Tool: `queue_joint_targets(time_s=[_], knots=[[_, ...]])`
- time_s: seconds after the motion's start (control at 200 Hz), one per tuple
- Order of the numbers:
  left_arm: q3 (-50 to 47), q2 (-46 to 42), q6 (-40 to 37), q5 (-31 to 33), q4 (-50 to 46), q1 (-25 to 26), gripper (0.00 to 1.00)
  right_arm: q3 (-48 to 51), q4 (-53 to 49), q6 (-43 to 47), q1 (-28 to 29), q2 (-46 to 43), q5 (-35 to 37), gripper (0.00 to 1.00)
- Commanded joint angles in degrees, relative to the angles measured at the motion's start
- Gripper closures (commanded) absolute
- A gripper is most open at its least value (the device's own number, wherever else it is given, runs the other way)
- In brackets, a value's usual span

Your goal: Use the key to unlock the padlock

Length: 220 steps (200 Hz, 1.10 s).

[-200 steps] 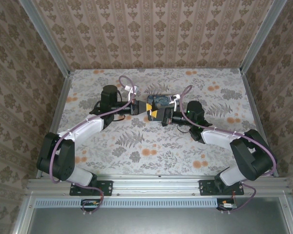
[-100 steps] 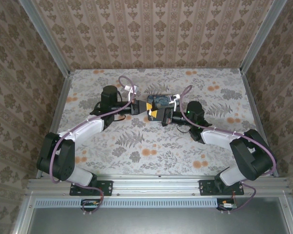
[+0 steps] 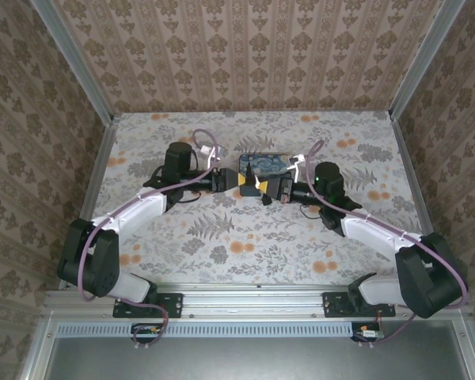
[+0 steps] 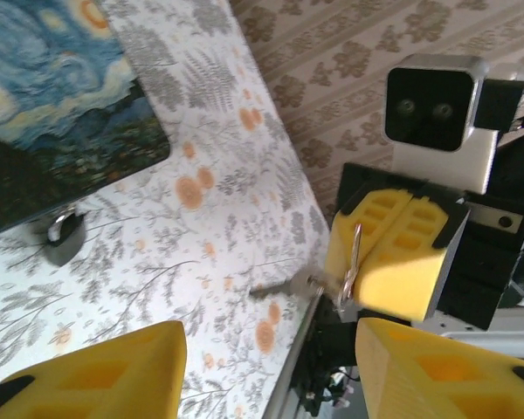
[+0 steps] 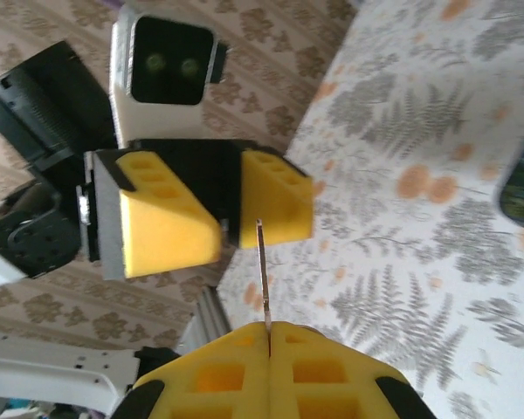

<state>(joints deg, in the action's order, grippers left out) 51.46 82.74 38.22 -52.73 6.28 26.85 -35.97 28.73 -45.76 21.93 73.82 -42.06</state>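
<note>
The table [image 3: 222, 245] carries the blue box [image 3: 265, 162] at 12 o'clock from the two grippers, which face tip to tip.

The left gripper [image 5: 231, 209] has its jaws apart and grips nothing, probably so it is free to steady the lock.

The right gripper [image 5: 269, 342] has its jaws closed on the key [image 4: 288, 286], blade outward for insertion.

The padlock [image 4: 61, 234] appears to be the small looped piece at the box edge, at 5 o'clock from the key.

key [image 4: 284, 286] | silvery, small | held level, tip free | head pinched in right end effector [image 4: 367, 253]
</note>
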Motion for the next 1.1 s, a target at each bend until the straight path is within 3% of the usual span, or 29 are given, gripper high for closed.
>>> queue_joint_targets(time_s=[0.0, 0.09, 0.155, 0.23, 0.27, 0.385, 0.6, 0.78, 1.095], knots=[[0.61, -2.35, -4.14, 10.33, -6.48, -0.17, 0.44, 0.61, -10.24, 5.49, -2.83, -3.33, -1.18, 1.00], [-0.44, -2.35, -5.89, 26.47, -11.18, 5.21, 0.42, 0.97, -14.43, 7.13, -5.34, -5.92, -0.34, 1.00], [-2.01, -0.93, -2.97, 37.07, -10.52, 10.09, 0.41, 0.45, -19.03, 8.75, -7.02, -7.71, 1.30, 1.00], [-2.69, 2.26, 0.76, 45.73, -8.91, 14.85, 0.40, -0.37, -24.28, 9.88, -9.01, -9.75, 4.09, 1.00], [-1.98, 4.57, 0.99, 48.66, -7.93, 17.59, 0.35, -0.63, -26.81, 10.06, -10.25, -10.99, 5.33, 1.00], [3.51, 11.57, 1.85, 57.63, -9.05, 24.49, 0.33, -1.45, -33.72, 11.96, -13.39, -15.32, 9.29, 1.00], [12.88, 22.72, 6.57, 66.28, -10.10, 28.73, 0.29, -0.90, -38.73, 12.44, -16.04, -20.32, 12.07, 1.00], [21.92, 29.69, 10.40, 72.56, -17.20, 30.10, 0.27, -0.07, -38.42, 12.08, -16.47, -20.55, 11.76, 1.00], [29.39, 36.81, 16.40, 74.22, -23.42, 30.35, 0.37, -1.21, -39.48, 13.59, -19.39, -20.31, 9.17, 1.00]])
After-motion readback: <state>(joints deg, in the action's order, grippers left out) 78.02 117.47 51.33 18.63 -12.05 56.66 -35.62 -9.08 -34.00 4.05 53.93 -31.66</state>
